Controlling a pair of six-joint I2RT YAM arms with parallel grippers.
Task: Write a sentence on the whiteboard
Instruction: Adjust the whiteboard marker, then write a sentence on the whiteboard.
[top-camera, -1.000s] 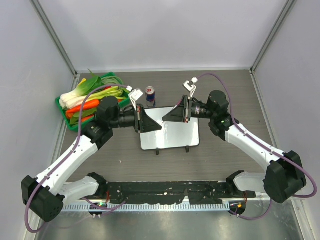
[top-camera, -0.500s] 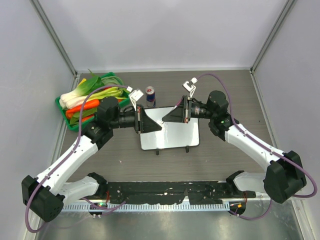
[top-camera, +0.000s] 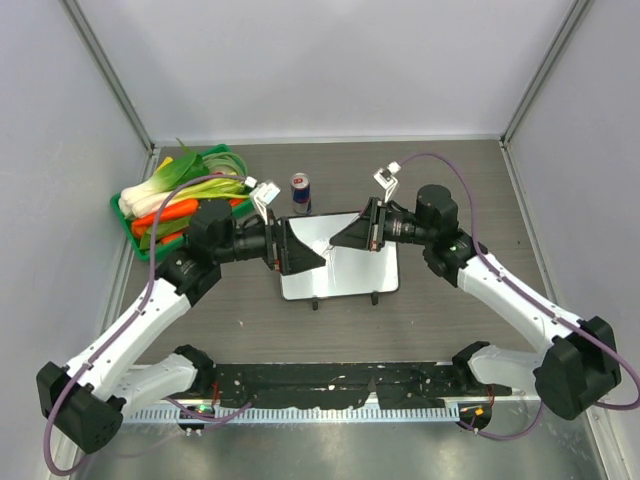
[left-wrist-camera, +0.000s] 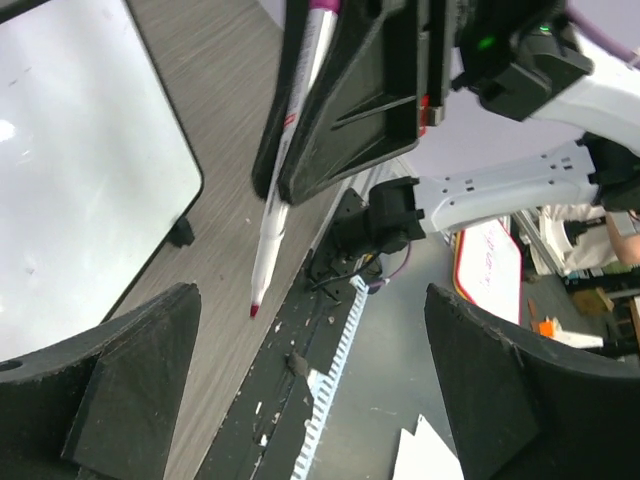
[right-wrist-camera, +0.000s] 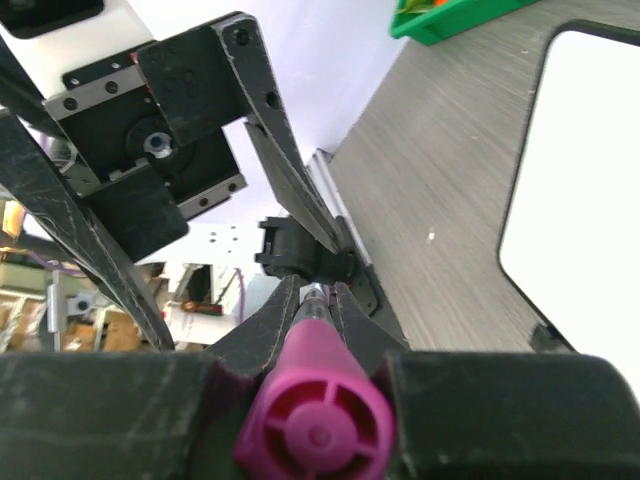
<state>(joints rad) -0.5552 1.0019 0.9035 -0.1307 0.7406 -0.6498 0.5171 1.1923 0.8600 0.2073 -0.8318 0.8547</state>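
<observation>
The whiteboard lies flat at the table's middle, and the part of its surface that I see is blank; the sentence is not in view. My right gripper hovers over the board, shut on a white marker with a pink tip and a magenta end. Facing it from the left, my left gripper stands open with nothing between its fingers. The marker tip hangs in the air above the table, beside the whiteboard corner.
A green tray of vegetables sits at the back left. A small drink can stands just behind the board. Grey walls close in the table on three sides.
My left gripper has opened from shut. Both wrists have shifted slightly, the right one sinking a little with the marker still gripped.
</observation>
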